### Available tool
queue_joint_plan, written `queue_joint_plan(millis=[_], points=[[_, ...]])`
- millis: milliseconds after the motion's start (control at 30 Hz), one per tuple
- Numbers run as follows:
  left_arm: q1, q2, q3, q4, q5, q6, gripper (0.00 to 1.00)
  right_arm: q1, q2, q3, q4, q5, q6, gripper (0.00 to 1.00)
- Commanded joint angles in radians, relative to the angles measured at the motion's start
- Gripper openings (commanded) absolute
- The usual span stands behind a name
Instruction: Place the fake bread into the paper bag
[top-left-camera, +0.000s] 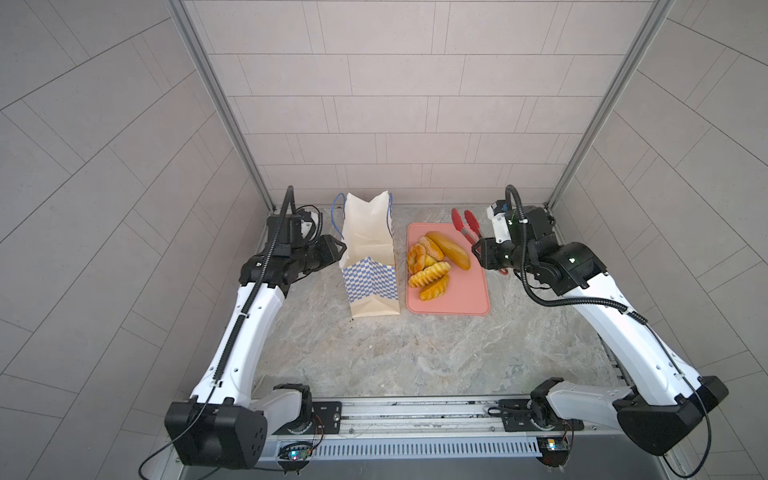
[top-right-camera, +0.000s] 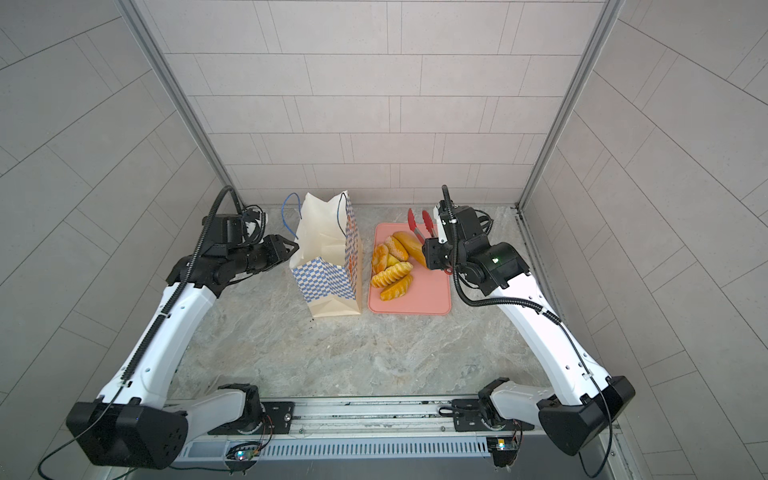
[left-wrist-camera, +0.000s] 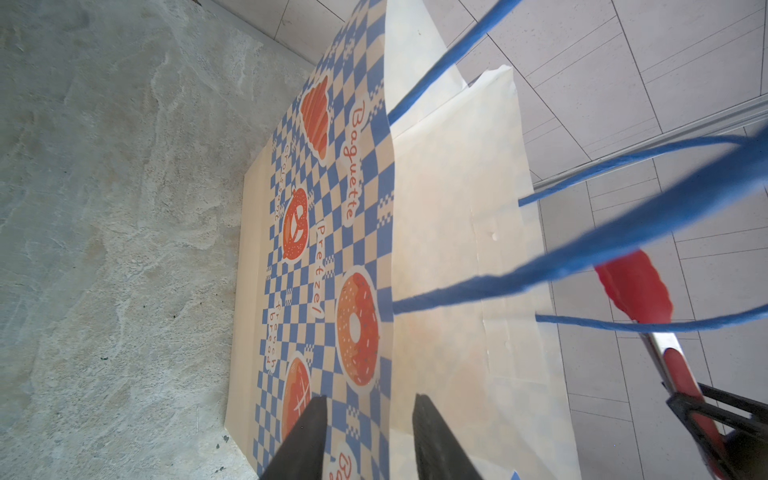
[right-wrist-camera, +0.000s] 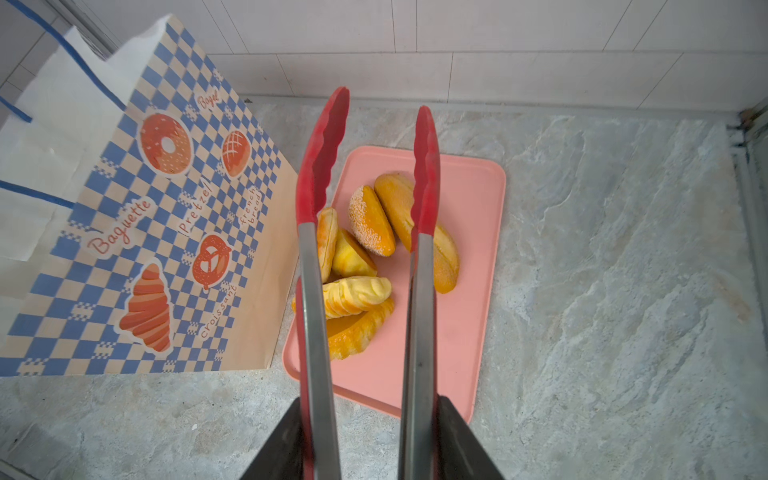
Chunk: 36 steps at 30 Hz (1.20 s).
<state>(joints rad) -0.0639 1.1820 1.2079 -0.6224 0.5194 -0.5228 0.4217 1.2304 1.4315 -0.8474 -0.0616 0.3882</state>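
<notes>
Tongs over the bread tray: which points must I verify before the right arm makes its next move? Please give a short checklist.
1. Right hand grips the red tongs: ok.
2. Tongs tips spread open: ok.
3. Fake bread lies loose on the pink tray: ok.
4. Paper bag upright, mouth open: ok.
5. Left hand steadies the bag: cannot tell; its fingers stand apart at the rim.

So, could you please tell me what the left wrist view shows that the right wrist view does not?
Only the left wrist view shows the left gripper, open and close to the paper bag. Only the right wrist view shows the fake bread on the pink tray. Both show the bag, its blue handles and the red tongs held by the right gripper.
</notes>
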Motion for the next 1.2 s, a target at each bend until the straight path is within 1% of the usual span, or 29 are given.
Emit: queue_joint_plan(millis=[0,167,500,1000,1167], points=[[-0.002,-0.001,0.028,-0.009,-0.005,0.018,0.41,-0.026,-0.029,-0.044,0.069,-0.071,0.043,0.46],[-0.002,-0.002,0.024,-0.009,-0.004,0.018,0.41,-0.057,-0.032,-0.115,0.104,-0.119,0.064,0.46],[-0.002,0.0,0.021,-0.008,-0.004,0.018,0.41,-0.089,-0.029,-0.197,0.146,-0.163,0.084,0.46],[-0.002,-0.003,0.016,-0.007,-0.004,0.017,0.41,-0.098,-0.044,-0.33,0.236,-0.24,0.147,0.47],[-0.002,-0.003,0.015,-0.006,-0.004,0.014,0.41,-0.098,-0.045,-0.373,0.274,-0.265,0.17,0.49]])
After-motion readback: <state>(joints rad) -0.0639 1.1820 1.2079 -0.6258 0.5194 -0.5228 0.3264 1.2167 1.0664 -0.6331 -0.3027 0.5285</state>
